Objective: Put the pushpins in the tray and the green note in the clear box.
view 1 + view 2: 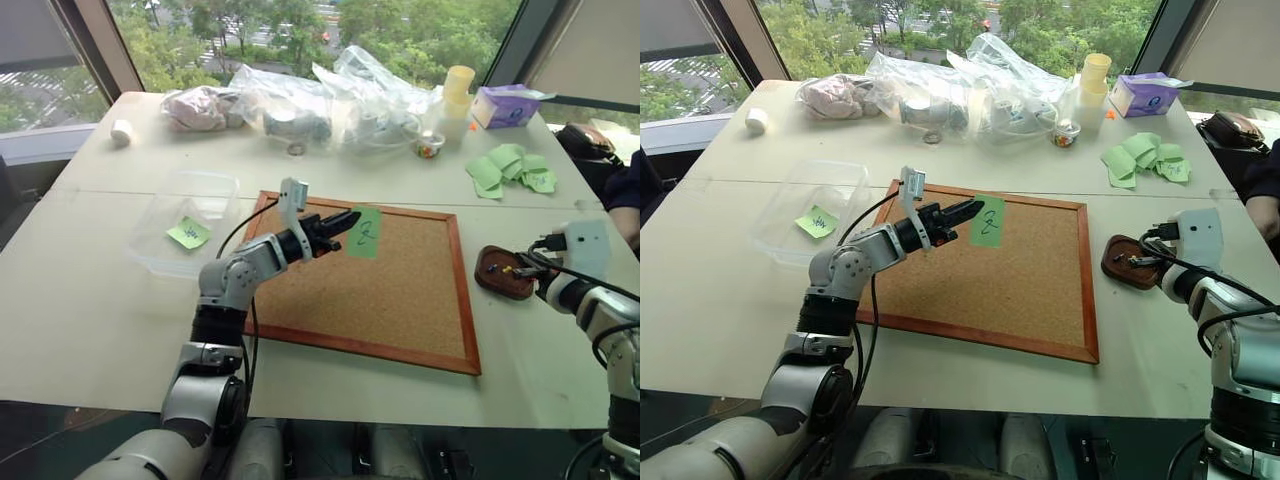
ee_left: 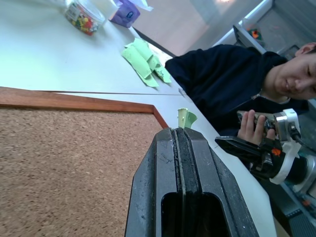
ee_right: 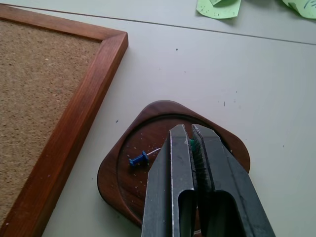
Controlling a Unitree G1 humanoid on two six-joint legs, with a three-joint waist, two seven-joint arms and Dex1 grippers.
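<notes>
Two grippers, both clenched; left gripper [image 1: 345,224] pinches the green note [image 1: 364,232] above the corkboard's [image 1: 400,290] far edge; right gripper [image 3: 191,136] grips a green pushpin [image 3: 196,148] over the tray [image 3: 126,173], just off the corkboard's right edge; blue pushpin [image 3: 138,159] in tray; clear box [image 1: 215,185] off corkboard's left edge, bare table [image 1: 90,300] around.

Left arm [image 1: 235,280]: silver-grey segments, black joints, loose black cable. Each claw black, two-fingered. White housing on right wrist [image 1: 585,245].
</notes>
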